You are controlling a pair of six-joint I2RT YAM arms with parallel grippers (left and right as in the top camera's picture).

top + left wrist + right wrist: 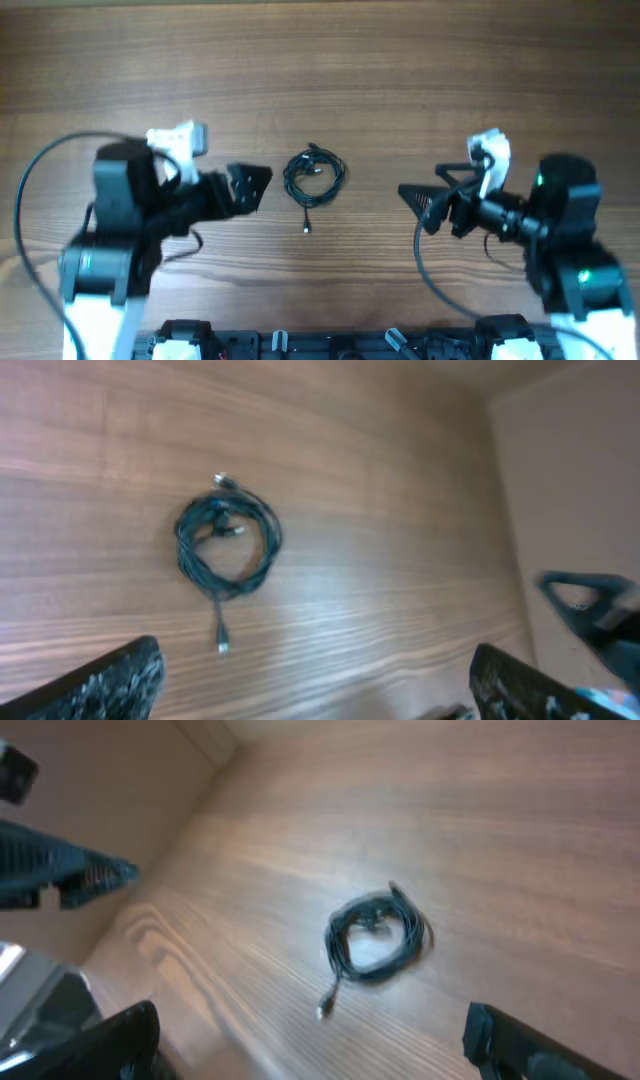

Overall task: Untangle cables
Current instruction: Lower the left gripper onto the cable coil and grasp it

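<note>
Overhead view: what can't you read from there?

— The thin black cables (314, 176), coiled in one small round bundle, are too fine for me to tell how the strands cross. One plug end (306, 229) trails loose toward my side. Both wrist views are blurred, and they cut the dark fingertips (105, 682) off at the bottom edge.

And the grippers?

— My left gripper (250, 188) stands spread wide with nothing in it, and my right gripper (415, 200) is the same. The bundle lies on the brown wood-grain table (320, 60) between them, nearer the left one and touching neither.
</note>
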